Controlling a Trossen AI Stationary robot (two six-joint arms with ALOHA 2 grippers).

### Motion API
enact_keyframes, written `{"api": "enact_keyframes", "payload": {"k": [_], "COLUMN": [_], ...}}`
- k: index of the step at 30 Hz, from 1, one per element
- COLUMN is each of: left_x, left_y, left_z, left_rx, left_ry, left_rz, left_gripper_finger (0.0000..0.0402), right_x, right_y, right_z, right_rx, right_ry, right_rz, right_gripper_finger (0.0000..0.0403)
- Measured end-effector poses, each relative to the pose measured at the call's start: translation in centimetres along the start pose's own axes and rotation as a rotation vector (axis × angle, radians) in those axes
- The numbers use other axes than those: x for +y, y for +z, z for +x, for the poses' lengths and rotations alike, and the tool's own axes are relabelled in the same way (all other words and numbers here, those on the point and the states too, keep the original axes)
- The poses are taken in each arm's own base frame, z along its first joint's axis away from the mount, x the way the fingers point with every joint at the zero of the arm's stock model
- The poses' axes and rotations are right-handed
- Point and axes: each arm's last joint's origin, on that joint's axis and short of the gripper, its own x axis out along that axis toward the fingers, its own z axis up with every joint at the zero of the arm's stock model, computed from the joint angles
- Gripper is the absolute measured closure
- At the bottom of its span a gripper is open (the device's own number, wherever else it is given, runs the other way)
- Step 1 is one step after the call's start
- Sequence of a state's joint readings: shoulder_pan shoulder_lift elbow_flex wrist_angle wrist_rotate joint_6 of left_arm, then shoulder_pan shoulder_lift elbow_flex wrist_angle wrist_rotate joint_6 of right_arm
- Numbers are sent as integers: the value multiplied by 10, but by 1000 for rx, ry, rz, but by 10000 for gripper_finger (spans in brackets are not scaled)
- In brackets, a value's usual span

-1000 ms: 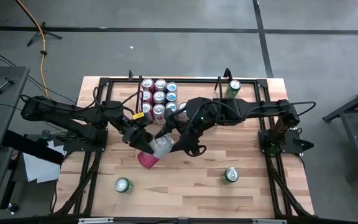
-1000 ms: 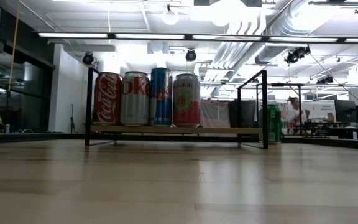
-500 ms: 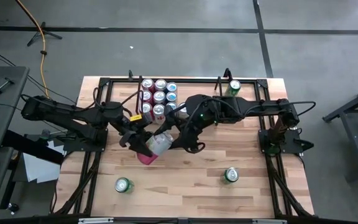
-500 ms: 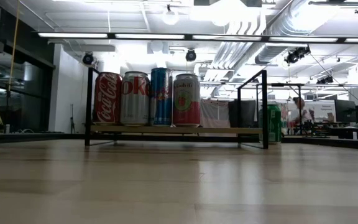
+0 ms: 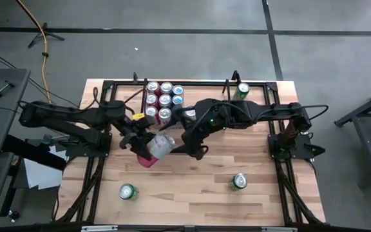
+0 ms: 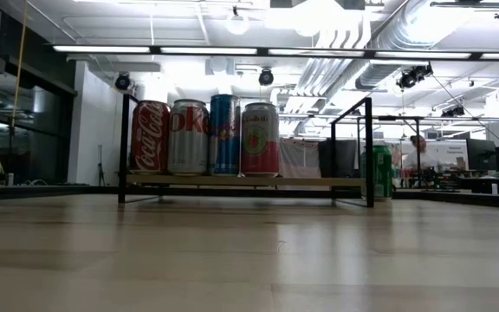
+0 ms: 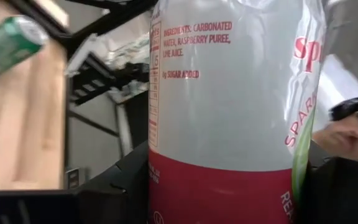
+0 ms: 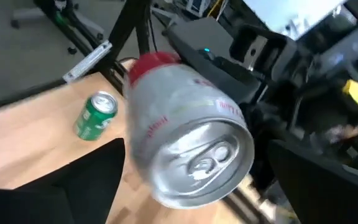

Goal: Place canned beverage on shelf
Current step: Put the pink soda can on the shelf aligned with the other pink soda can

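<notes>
A can, silver with a pink lower end, hangs above the table's middle between my two grippers. My left gripper reaches it from the table's left and is shut on it. My right gripper stands open at the can's top end, with one finger on each side of the can and neither touching it. The shelf, a black rod rack with a wood base, stands at the table's far side with several cans upright in it. My left gripper pinches the can's side wall between its two fingers, at the pink band near the can's lower end. The fingers come level from the table's left and lie across the can. The can is lifted clear and lies tilted, its top toward my right gripper.
Two green cans stand on the table near its front, one at the left and one at the right. A third green can stands at the far right beside the shelf. Black frame rails run along the table's edges.
My left gripper has shut on the can and drawn it a little toward the table's left. My right gripper has opened and let go of the can's top end, rolling somewhat at the wrist. The can stays lifted clear.
</notes>
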State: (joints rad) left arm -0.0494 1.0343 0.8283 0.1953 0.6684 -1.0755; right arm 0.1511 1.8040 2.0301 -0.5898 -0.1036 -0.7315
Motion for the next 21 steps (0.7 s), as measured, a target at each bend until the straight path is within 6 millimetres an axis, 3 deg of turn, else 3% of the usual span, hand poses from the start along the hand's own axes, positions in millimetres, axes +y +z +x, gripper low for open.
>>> {"api": "enact_keyframes", "payload": {"k": [5, 11, 16, 21], "left_x": [-1, 11, 20, 17], "left_y": [-8, -23, -23, -15], "left_z": [-25, -45, -37, -16], "left_rx": [-27, -131, -198, -177], "left_ry": [149, 548, 791, 865], "left_rz": [38, 144, 284, 449], "left_gripper_finger": [212, 212, 212, 212], "right_x": [-2, -19, -40, -56], "right_y": [-4, -32, -64, -79], "right_z": [-13, -28, -33, -32], "right_rx": [57, 176, 216, 161], "right_ry": [17, 10, 53, 94], "right_rz": [198, 694, 1073, 1183], "right_gripper_finger": [19, 17, 17, 16]}}
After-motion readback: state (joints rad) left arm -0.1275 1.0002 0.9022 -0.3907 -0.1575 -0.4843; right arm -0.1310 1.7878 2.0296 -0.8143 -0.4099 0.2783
